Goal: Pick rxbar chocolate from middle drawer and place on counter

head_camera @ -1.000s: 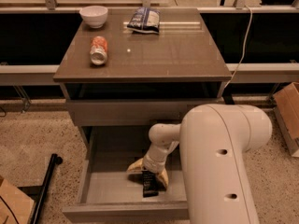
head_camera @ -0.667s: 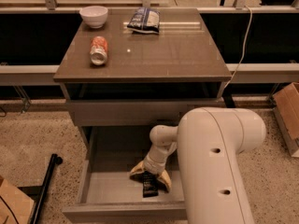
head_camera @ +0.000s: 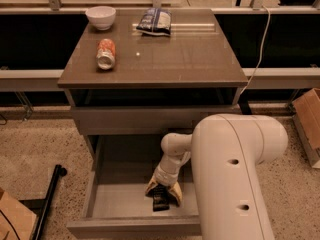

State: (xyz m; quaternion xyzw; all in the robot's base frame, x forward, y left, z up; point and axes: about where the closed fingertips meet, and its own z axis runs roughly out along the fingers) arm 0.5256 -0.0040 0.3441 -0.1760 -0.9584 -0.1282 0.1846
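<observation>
The middle drawer point(head_camera: 116, 200) is pulled open below the counter point(head_camera: 170, 59). The rxbar chocolate point(head_camera: 160, 202), a small black bar, lies flat on the drawer floor near the front. My gripper point(head_camera: 163, 194) reaches down into the drawer on its white arm point(head_camera: 235, 174). Its yellowish fingers point(head_camera: 151, 187) are spread, one on each side of the bar's far end. The gripper hides the bar's far end. The bar still rests on the floor.
On the counter are a white bowl point(head_camera: 100, 16), an orange can point(head_camera: 105, 53) lying on its side and a blue-white chip bag point(head_camera: 155, 20). A cardboard box point(head_camera: 307, 116) stands at the right, a black pole point(head_camera: 48, 204) at the left.
The arm has shifted slightly left and the gripper has sunk a little lower over the bar. The bar has not moved.
</observation>
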